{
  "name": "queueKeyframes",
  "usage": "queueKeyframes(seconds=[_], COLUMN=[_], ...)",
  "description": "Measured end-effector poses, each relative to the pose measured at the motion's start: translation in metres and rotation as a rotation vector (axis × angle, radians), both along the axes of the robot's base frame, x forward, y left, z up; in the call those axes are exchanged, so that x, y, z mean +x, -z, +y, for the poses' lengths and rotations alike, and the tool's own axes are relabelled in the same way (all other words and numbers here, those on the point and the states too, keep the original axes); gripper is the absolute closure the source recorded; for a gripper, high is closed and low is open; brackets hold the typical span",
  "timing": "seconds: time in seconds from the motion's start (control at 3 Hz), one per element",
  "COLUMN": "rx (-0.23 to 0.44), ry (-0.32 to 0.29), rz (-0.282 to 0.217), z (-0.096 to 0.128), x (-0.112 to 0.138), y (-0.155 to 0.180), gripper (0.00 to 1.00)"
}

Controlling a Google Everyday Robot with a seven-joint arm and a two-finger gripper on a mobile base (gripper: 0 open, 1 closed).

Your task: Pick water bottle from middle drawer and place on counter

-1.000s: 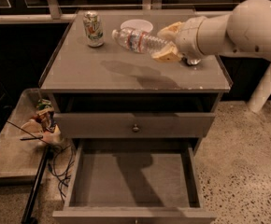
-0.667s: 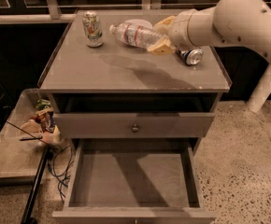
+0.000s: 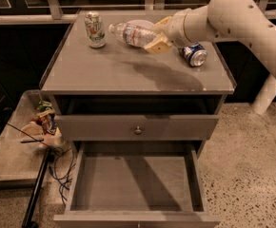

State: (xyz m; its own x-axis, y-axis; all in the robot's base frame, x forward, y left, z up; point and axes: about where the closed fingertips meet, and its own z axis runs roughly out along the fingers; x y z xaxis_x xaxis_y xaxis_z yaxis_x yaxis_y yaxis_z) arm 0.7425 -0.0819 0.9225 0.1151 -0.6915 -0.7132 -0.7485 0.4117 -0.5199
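Note:
The water bottle (image 3: 131, 33) is clear with a white cap and a colored label band. It lies tilted, cap toward the left, above the back of the counter (image 3: 128, 70). My gripper (image 3: 156, 34) is shut on the water bottle's base end, with the arm reaching in from the upper right. The middle drawer (image 3: 135, 182) stands pulled open below, with a bare grey floor.
A green soda can (image 3: 95, 29) stands upright at the counter's back left. A blue soda can (image 3: 194, 54) lies on its side at the right. A closed drawer front with a round knob (image 3: 138, 129) sits above the open drawer. A low side table (image 3: 9, 151) with clutter and cables stands to the left.
My gripper has carried the water bottle leftward over the back of the counter, uncovering the blue can lying at the right.

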Motion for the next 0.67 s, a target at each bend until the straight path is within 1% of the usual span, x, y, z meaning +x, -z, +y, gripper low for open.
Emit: queueKeyframes(seconds=[0.33, 0.67], rx=[0.027, 0.021], ry=[-0.018, -0.039], rz=[0.068, 0.123], z=[0.0089, 0.0107], x=[0.0035, -0.0048], y=[0.0083, 0.0122], gripper=[1.0, 1.0])
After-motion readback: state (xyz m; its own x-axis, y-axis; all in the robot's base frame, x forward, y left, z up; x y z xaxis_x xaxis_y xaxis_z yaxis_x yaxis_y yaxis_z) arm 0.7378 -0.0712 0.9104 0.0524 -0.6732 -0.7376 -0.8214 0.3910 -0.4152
